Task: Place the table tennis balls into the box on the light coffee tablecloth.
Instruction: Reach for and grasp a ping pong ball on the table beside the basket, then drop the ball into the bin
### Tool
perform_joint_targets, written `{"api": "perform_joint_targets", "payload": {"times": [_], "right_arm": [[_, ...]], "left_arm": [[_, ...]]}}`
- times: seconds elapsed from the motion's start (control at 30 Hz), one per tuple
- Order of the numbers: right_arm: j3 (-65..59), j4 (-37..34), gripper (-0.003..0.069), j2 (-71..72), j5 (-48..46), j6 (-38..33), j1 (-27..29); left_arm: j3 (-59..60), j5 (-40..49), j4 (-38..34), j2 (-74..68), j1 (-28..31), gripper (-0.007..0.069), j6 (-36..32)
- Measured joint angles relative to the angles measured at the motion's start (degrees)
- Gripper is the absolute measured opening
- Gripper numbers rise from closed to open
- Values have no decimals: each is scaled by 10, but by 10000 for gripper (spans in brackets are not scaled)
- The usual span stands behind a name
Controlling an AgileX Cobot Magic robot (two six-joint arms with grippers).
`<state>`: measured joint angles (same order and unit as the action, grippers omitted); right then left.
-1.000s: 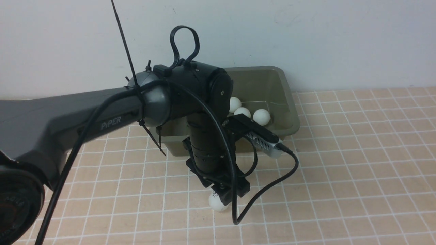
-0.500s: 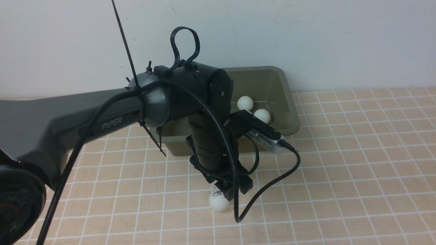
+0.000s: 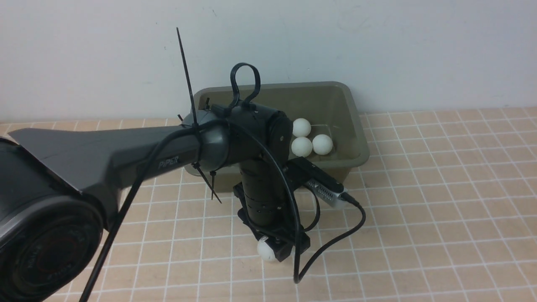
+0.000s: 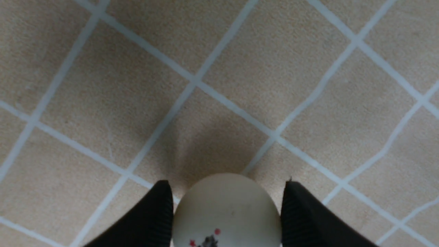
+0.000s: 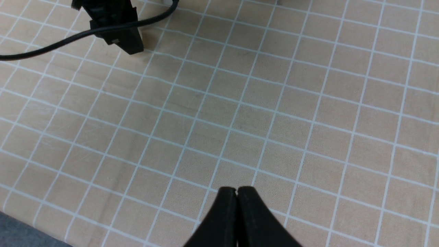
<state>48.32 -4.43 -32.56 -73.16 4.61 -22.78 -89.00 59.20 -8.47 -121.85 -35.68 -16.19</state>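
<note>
Left hand [image 4: 226, 212] straddles a table tennis ball [image 4: 226, 209] on the checked tablecloth [image 3: 419, 209].
Fingers apart beside it; right hand [image 5: 236, 195] pressed together. Three balls [image 3: 310, 136] lie in the olive box [image 3: 356, 126], at 12 o'clock.

My tool [image 4: 226, 212] is black; the balls [image 3: 312, 140] are white, the box [image 3: 335, 94] olive-green, the tablecloth [image 3: 440, 201] peach-beige with white grid lines.

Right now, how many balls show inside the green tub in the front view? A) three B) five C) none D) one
A: three table tennis balls sit clustered in the box; a fourth ball is still out on the tablecloth, between the left gripper's fingers.
</note>
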Motion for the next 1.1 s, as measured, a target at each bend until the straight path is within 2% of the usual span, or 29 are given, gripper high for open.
{"api": "perform_joint_targets", "payload": {"times": [0.27,0.47,0.5,0.6,0.77,0.83,0.97,1.1], "right_arm": [[0,0,-18,0,0,0,0],[0,0,-18,0,0,0,0],[0,-1,-18,0,0,0,0],[0,-1,-18,0,0,0,0],[0,-2,-18,0,0,0,0],[0,-2,-18,0,0,0,0],[0,-2,-18,0,0,0,0],[0,-2,-18,0,0,0,0]], "left_arm": [[-87,96,32,3,0,321,-8],[-213,104,131,24,2,321,-14],[-243,107,167,26,10,321,-14],[-266,86,189,28,33,321,6],[-267,16,132,18,105,321,68],[-268,-16,65,-1,144,321,75],[-268,-29,-34,-37,184,321,37],[-268,-26,-77,-65,192,331,-25]]}}
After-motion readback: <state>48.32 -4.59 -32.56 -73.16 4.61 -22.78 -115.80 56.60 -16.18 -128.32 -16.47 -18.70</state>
